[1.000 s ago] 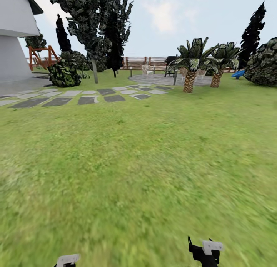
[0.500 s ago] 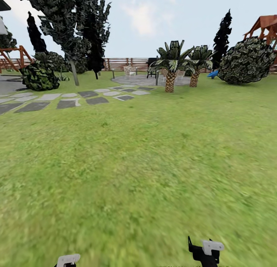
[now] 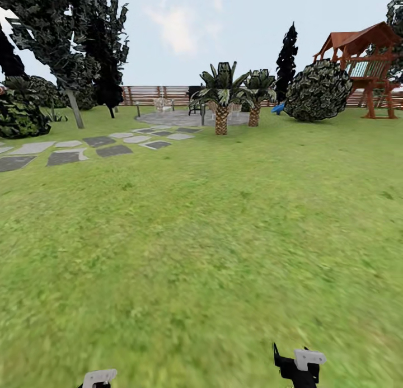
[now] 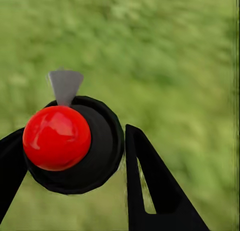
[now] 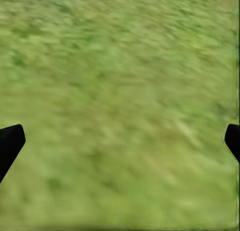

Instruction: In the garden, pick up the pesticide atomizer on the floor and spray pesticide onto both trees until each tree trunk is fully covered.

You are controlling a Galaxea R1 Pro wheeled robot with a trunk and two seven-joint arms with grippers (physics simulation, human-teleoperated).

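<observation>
Item, garden in transit: view swung rightward since a second ago, wooden playset (image 3: 366, 63) newly in sight, palms (image 3: 222, 94) shifted left; left gripper (image 4: 75, 151) closed around red-capped pesticide atomizer (image 4: 56, 137), right gripper (image 5: 120, 141) spread wide, empty above lawn (image 3: 212, 237); mottled trunks yet unsighted.

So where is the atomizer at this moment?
In the left wrist view the atomizer, black with a red ball top, sits between the left gripper fingers, held above the grass.
</observation>
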